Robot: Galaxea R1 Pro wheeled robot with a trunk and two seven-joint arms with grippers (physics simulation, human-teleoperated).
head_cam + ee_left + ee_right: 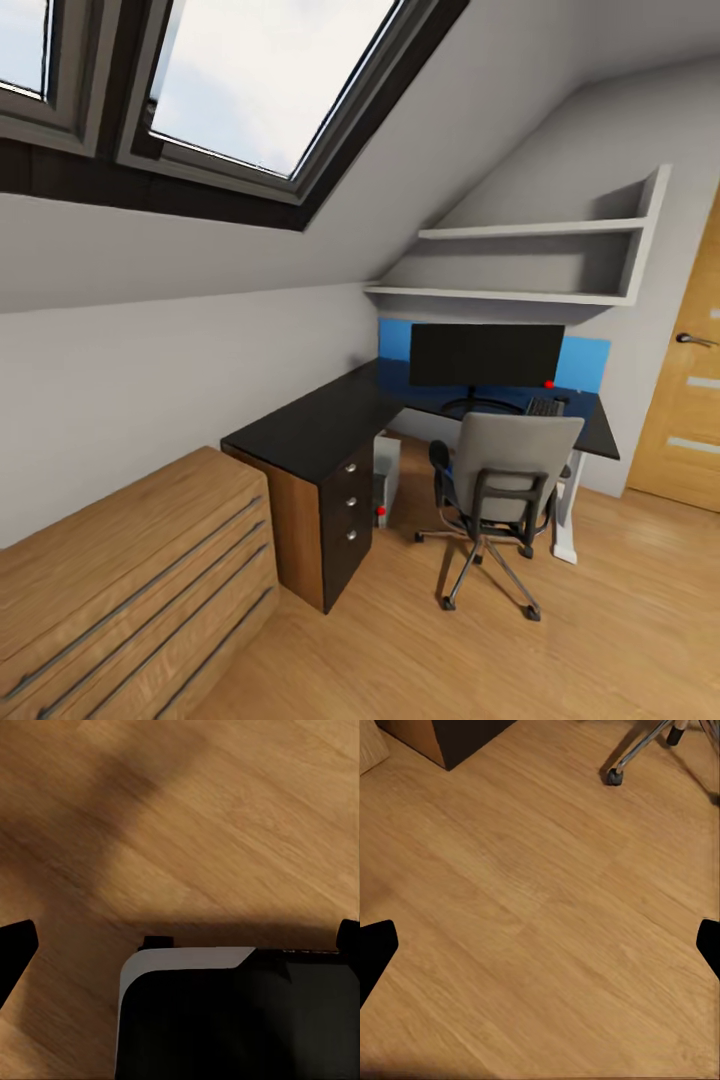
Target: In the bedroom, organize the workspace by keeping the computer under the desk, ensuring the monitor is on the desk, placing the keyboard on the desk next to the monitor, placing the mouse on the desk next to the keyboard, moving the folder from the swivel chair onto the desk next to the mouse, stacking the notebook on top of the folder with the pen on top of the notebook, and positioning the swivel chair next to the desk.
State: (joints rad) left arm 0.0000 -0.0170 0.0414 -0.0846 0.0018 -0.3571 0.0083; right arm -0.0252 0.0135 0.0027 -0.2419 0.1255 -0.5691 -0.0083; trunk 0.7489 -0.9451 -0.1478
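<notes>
The black L-shaped desk (310, 425) stands in the far corner. On it the wide black monitor (487, 355) stands upright, with the keyboard (545, 407) in front of its right end. A small dark shape beside the keyboard looks like the mouse (562, 399). The light-grey computer (385, 480) stands under the desk beside the drawer unit. The grey swivel chair (510, 465) faces the desk, back toward me; a blue sliver at its seat edge may be the folder (452, 465). Notebook and pen are hidden. Both grippers, left (180, 941) and right (540, 949), hang open over the wooden floor.
A light-wood drawer chest (130, 580) lines the left wall in front of me. White shelves (530, 260) and a blue wall panel (585, 360) hang above the desk. A wooden door (690, 380) is at right. Two chair castors are in the right wrist view.
</notes>
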